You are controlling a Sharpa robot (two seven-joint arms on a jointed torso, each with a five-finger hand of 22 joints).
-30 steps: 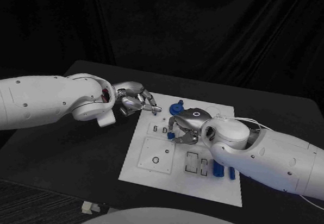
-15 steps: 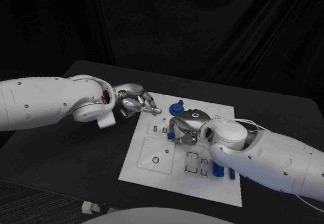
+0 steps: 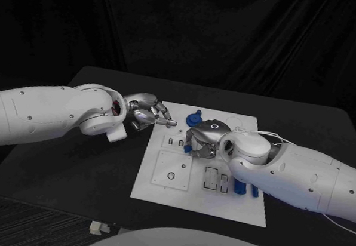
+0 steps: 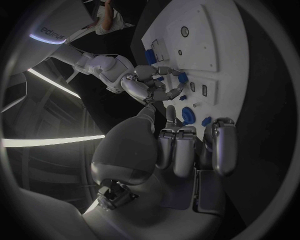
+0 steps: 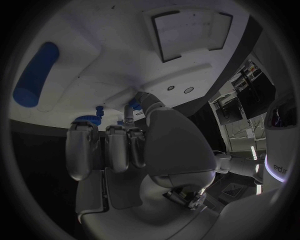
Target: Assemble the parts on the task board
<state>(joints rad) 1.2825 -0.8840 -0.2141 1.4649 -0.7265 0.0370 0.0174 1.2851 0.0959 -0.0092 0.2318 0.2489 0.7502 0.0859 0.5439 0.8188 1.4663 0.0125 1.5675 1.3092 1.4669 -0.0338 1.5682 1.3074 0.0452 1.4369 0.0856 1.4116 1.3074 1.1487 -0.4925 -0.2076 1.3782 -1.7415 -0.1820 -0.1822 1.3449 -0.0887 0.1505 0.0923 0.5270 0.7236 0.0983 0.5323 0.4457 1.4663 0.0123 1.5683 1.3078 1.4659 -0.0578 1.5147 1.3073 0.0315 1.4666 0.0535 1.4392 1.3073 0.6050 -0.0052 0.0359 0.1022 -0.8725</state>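
Observation:
The white task board (image 3: 171, 185) lies in the middle of the black table. My right hand (image 3: 200, 141) hovers low over the board's middle and pinches a small blue part (image 3: 187, 150) at its fingertips; the same hand (image 4: 150, 87) and blue part (image 4: 182, 77) appear in the left wrist view. My left hand (image 3: 149, 115) sits at the board's far left corner, fingers curled in with nothing in them (image 4: 187, 150). A round blue part (image 3: 194, 119) stands at the board's far edge between the hands. Blue bars (image 3: 240, 187) lie by the board's right edge. A blue cylinder (image 5: 34, 75) lies on the board.
Rectangular recesses (image 3: 212, 178) and a small oval hole (image 3: 170, 175) mark the board's near half. Black table (image 3: 69, 165) surrounds the board on the left and in front. My right forearm (image 3: 310, 177) covers the board's right side.
My right hand has stayed in place with the blue part. My left hand has barely moved.

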